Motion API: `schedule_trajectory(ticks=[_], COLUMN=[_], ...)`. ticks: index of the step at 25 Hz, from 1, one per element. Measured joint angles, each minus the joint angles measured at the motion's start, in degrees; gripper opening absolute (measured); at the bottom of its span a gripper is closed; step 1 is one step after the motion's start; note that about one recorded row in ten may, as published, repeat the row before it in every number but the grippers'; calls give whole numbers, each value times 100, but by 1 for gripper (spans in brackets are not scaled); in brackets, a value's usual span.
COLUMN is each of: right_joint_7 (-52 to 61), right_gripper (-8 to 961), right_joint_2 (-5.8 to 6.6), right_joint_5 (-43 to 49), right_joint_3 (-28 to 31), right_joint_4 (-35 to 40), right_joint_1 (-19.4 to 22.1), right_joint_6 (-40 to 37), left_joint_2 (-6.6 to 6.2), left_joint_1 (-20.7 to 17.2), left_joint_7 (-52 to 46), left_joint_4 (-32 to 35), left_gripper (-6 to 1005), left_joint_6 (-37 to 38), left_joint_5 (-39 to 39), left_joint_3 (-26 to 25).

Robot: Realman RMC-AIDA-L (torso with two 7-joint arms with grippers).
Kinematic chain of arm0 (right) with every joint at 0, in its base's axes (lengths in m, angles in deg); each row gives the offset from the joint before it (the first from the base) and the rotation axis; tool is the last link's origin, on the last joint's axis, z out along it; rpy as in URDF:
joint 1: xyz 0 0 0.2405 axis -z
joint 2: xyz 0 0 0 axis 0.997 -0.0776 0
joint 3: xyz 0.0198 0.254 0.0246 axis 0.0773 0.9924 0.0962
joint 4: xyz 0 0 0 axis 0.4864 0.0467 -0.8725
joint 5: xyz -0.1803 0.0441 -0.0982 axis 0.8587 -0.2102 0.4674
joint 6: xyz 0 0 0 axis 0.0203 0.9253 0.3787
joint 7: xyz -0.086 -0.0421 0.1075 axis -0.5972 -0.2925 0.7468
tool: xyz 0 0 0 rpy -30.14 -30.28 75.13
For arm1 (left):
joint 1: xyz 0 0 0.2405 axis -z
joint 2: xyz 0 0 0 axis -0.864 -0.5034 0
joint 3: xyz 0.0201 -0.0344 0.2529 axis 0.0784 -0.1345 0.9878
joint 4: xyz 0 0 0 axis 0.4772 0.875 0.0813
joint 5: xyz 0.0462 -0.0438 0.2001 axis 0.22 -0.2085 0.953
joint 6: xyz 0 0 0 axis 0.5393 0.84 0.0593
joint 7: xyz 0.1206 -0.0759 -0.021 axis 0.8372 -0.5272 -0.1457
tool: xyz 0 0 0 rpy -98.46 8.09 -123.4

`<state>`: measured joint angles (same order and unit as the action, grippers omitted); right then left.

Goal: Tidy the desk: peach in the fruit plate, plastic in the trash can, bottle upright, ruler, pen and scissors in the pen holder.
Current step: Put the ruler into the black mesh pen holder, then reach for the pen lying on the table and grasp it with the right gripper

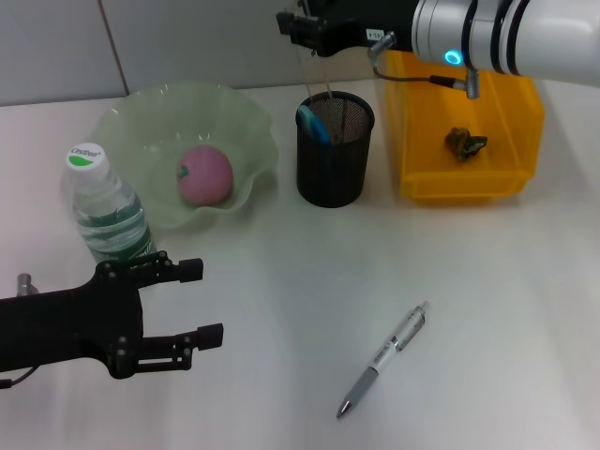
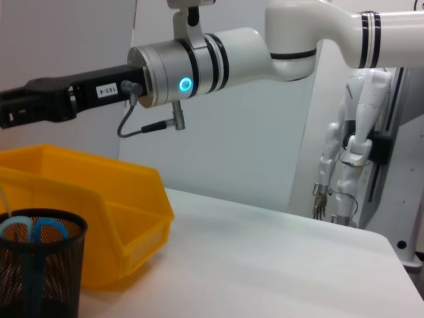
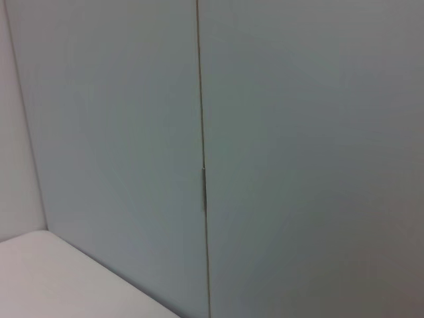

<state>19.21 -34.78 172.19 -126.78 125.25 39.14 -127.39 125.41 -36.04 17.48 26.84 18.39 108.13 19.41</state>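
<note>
Pen (image 1: 382, 361) lies flat on the near surface (image 1: 487, 309), well right of the left end effector (image 1: 192, 305), whose fingers are spread and empty. Right end effector (image 1: 292, 26) hovers above the holder (image 1: 335, 150), pinching a clear ruler (image 1: 314, 75) standing in it.

the black mesh pen holder (image 1: 336, 150) at upper centre is hemmed by the ruffled green glass plate (image 1: 246, 131) leftward and the yellow plastic bin (image 1: 511, 131) rightward; the right arm's gripper (image 1: 302, 26) hangs over it. bare white desk (image 1: 506, 309) spreads lower right around the silver pen (image 1: 384, 358).
</note>
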Motion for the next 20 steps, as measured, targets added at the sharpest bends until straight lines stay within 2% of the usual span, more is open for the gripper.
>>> schedule_trajectory(ticks=[18, 20], right_joint_7=[-42, -59], right_gripper=[513, 743], right_joint_2=[-19, -14], right_joint_5=[-178, -286], right_joint_3=[16, 4], right_joint_4=[114, 181], right_joint_1=[310, 361], right_joint_6=[-65, -78], left_joint_2=[0, 0], left_joint_1=[-9, -11], left_joint_7=[11, 12], left_joint_4=[-1, -1], left_gripper=[828, 828], left_joint_6=[3, 9], left_joint_5=[-6, -7], left_joint_3=[-9, -9])
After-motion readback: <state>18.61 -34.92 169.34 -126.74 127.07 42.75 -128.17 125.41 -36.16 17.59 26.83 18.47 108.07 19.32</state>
